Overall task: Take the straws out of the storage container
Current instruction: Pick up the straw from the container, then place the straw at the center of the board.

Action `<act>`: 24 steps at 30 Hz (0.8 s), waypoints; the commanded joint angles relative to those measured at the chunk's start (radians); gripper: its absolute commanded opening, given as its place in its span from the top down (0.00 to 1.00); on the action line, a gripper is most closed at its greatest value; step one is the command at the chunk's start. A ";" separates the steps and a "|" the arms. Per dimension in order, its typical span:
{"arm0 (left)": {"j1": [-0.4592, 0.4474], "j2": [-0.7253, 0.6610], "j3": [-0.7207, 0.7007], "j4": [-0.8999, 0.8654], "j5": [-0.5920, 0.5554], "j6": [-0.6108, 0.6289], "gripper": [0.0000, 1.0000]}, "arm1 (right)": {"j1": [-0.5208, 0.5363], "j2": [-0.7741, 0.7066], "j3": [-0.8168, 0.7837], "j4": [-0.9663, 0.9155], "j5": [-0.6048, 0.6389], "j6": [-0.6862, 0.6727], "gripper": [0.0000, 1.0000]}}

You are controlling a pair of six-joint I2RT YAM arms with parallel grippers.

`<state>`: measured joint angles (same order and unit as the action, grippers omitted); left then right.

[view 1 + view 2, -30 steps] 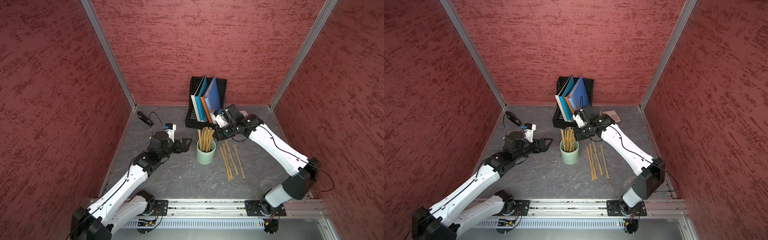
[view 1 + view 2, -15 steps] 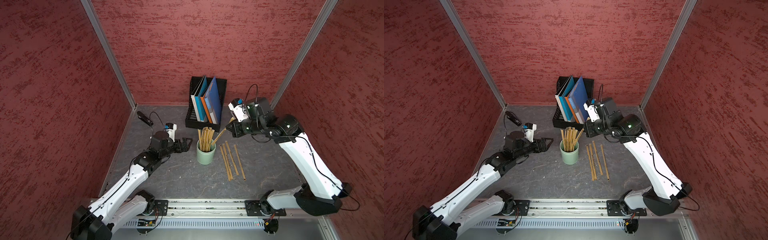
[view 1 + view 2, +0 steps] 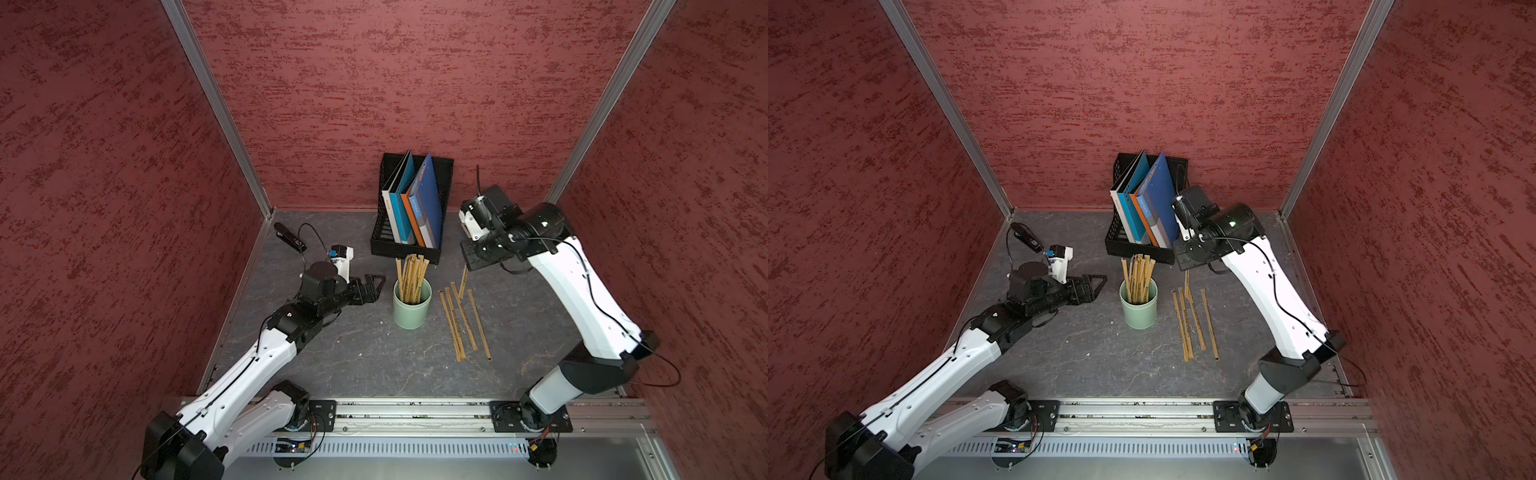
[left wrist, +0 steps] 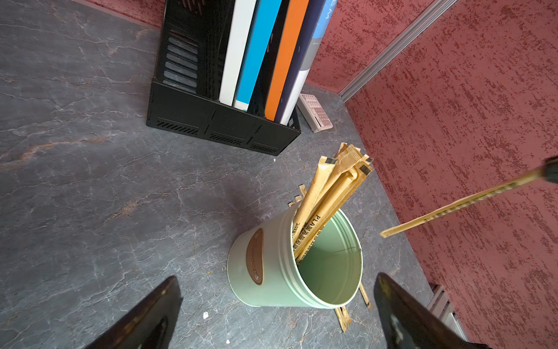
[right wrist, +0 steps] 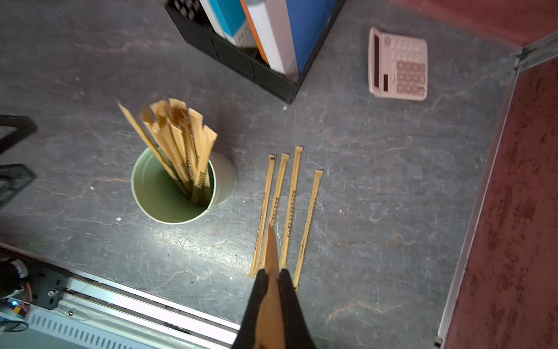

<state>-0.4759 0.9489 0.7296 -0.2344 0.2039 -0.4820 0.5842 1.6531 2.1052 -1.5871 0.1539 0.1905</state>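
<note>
On the table (image 3: 353,353), straws (image 3: 411,274) are standing in the cup (image 3: 411,316), loose straws (image 3: 463,324) are lying just right of it, and the file holder (image 3: 405,249) is sitting behind, a calculator (image 5: 398,63) beside that.

We see our right claw (image 3: 1187,268) pinched on one straw (image 3: 1187,284), which hangs over four loose straws (image 3: 1196,322) lying side by side on the grey surface (image 3: 1100,357). A bundle of straws (image 3: 1137,274) stands in the green storage container (image 3: 1139,311), near our left claw (image 3: 1096,284).
</note>
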 commanded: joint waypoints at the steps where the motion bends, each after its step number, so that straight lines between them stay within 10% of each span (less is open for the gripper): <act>1: 0.006 -0.013 -0.026 0.015 0.002 0.000 0.00 | -0.043 0.029 -0.020 -0.088 -0.010 -0.008 0.96; 24: 0.025 0.007 -0.052 0.020 0.005 0.019 0.00 | -0.332 0.444 -0.246 -0.044 -0.040 -0.104 0.96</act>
<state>-0.4583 0.9501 0.6838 -0.2245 0.2043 -0.4808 0.2626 2.0644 1.8576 -1.6253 0.1181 0.1032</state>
